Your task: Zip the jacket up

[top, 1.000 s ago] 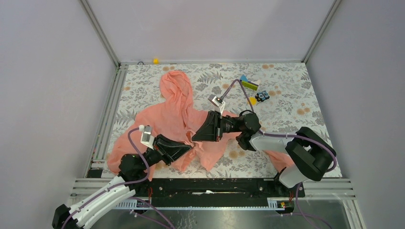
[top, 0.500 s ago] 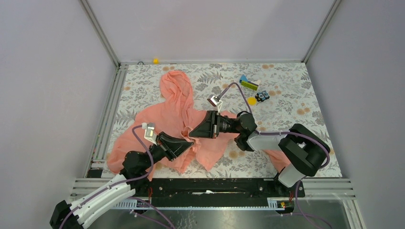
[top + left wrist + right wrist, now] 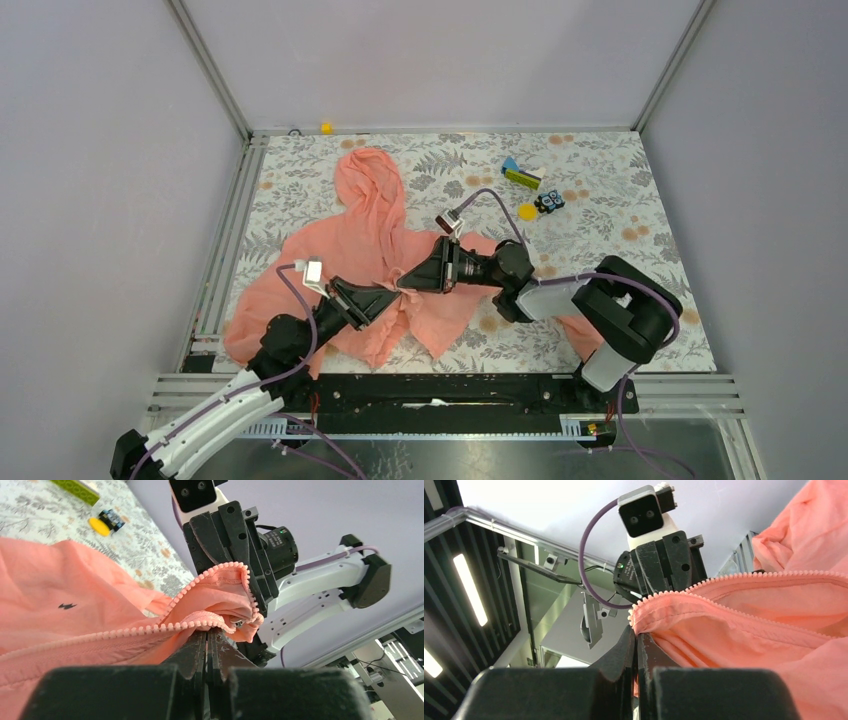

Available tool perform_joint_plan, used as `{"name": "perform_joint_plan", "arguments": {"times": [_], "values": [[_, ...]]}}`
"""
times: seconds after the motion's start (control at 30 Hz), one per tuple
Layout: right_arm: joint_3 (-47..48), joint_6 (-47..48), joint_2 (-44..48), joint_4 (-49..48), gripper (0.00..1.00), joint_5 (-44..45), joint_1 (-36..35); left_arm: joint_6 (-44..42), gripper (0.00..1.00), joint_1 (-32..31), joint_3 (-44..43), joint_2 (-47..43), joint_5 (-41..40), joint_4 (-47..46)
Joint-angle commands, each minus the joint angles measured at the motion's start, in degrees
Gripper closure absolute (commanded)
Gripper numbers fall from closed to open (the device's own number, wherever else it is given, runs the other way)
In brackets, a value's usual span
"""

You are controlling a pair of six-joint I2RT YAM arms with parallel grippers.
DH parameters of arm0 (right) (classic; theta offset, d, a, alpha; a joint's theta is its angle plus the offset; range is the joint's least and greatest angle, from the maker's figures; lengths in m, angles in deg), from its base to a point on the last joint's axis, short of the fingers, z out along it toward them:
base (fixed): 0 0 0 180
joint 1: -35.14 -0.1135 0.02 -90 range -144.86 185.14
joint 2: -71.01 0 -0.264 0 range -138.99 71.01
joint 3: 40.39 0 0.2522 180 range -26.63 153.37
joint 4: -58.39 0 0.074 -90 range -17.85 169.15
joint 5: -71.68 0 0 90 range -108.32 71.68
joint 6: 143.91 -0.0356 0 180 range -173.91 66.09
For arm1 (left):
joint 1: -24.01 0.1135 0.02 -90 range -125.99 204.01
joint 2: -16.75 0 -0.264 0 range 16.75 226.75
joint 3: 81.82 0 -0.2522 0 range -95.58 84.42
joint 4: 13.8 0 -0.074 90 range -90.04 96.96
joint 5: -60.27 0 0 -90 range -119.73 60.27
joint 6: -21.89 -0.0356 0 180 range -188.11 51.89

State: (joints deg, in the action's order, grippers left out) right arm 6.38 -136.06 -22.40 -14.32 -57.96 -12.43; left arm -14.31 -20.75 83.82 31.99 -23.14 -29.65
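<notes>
The jacket [image 3: 355, 240] lies spread over the left half of the flowered table [image 3: 610, 170]. Its hood [image 3: 372, 185] points to 12 o'clock and its lower edge is bunched toward 6 o'clock, close to the arm bases. One side runs out to 8 o'clock, and a bit of the same pink cloth shows at 4 o'clock behind the right arm. The front is open, with the zipper teeth [image 3: 150, 629] bare along its edge

The left gripper [image 3: 390, 292] reaches in from 7 o'clock and the right gripper [image 3: 408, 279] from 3 o'clock. Their tips meet nose to nose just left of the table's middle, over the jacket's front. In the left wrist view the left fingers [image 3: 195, 652] are pressed together with a fold of the toothed edge pinched between them, and the cloth is lifted off the table. In the right wrist view the right fingers [image 3: 621, 650] are likewise squeezed tight on the pink edge, and a row of teeth runs off toward 3 o'clock. A tiny dark mark [image 3: 66, 606] sits on the chest, at 9 o'clock in the left wrist view

A green block [image 3: 521, 178], a yellow disc [image 3: 527, 211] and a small dark toy [image 3: 548, 202] sit together at 1 o'clock on the table, well apart from the jacket. A small yellow piece [image 3: 325, 127] rests at the far rim at 11 o'clock
</notes>
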Motion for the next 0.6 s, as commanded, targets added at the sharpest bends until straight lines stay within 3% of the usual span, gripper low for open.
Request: {"name": "perform_joint_plan", "arguments": {"times": [0.0,0.33,0.57], "values": [[-0.94,-1.03,-2.35,-10.23,1.00,0.90,-1.03,0.41,1.00,0.11,5.29,-0.62,0.25,4.12],[-0.43,2.95,-5.80,-10.11,1.00,-3.31,-0.10,-1.23,1.00,0.16,3.14,0.76,4.74,9.46],[-2.95,3.99,-7.84,-9.87,0.81,-6.99,0.03,1.26,1.00,0.11,3.44,2.89,3.00,12.09]]}}
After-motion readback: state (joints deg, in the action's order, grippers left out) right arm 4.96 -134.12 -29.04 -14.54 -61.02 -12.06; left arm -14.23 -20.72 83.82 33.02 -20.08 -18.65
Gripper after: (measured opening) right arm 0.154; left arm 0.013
